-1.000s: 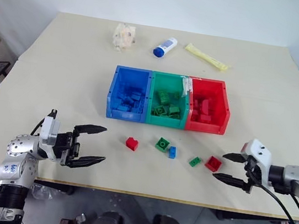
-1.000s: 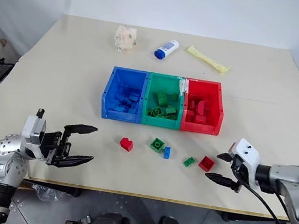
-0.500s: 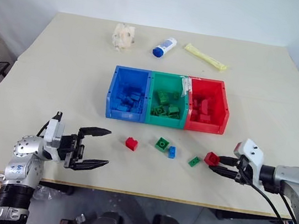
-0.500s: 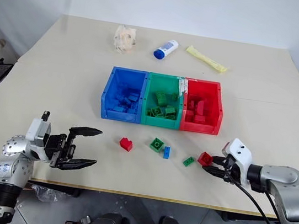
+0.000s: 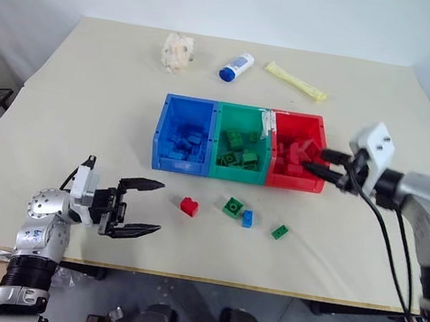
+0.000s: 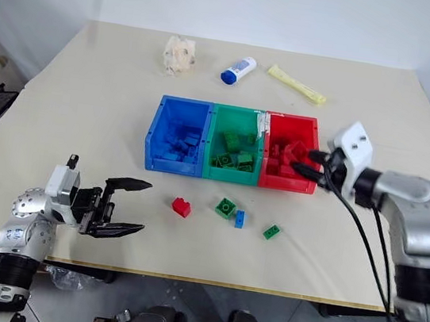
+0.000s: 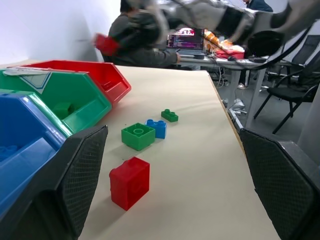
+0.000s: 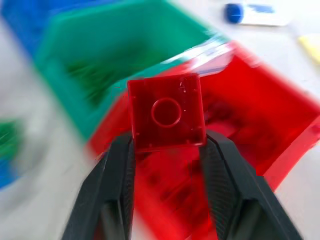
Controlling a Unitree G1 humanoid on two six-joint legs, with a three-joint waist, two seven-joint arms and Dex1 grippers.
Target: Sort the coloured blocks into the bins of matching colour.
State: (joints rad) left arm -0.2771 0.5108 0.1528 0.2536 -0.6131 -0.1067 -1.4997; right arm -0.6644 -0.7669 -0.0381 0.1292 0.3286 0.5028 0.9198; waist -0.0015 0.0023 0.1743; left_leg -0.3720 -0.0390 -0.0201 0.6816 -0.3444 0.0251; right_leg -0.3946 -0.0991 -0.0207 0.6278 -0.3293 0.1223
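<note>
Holding a red block [image 8: 166, 119] between its two black fingers, your right hand [image 5: 320, 163] hangs over the red bin [image 5: 317, 178], at that bin's right-hand edge. The block sits pinched at the fingertips, its hollow underside turned toward the wrist camera. Your left hand [image 5: 142, 207] hovers low over the near left part of the bench [image 5: 87, 103], its fingers spread wide with nothing between them, pointing toward the loose blocks.

You have three bins in a row at mid-bench: the blue bin [image 5: 161, 141] on the left, the green bin [image 5: 220, 134] in the middle touching both neighbours, and the red one on the right. Each already carries bricks of its own colour.

In front of the bins you see four loose blocks on the bench: a red brick [image 5: 189, 205] nearest your left hand, a larger green brick [image 5: 233, 207], a small blue brick [image 5: 248, 218] just beside it, and a small green brick [image 5: 279, 232] further right.
</note>
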